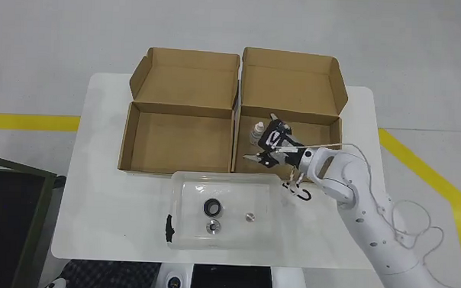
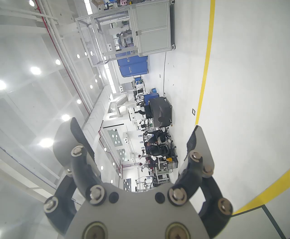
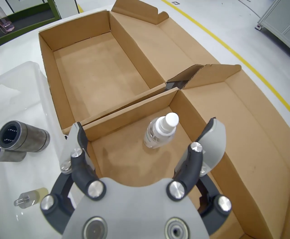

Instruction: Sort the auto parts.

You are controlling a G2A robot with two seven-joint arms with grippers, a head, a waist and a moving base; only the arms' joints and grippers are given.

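A small clear bottle with a white cap stands toward the far left corner of the right cardboard box. My right gripper hangs open just above that box, just to the right of the bottle, with nothing between its fingers. The left cardboard box has nothing in it. In front of the boxes a clear plastic bin holds a steel linear bearing and two smaller metal parts. My left gripper is open and empty, facing the room.
Both boxes have their lids folded back toward the far side of the white table. A black strip sits at the bin's left edge. A small pin-like part lies in the bin near my right gripper.
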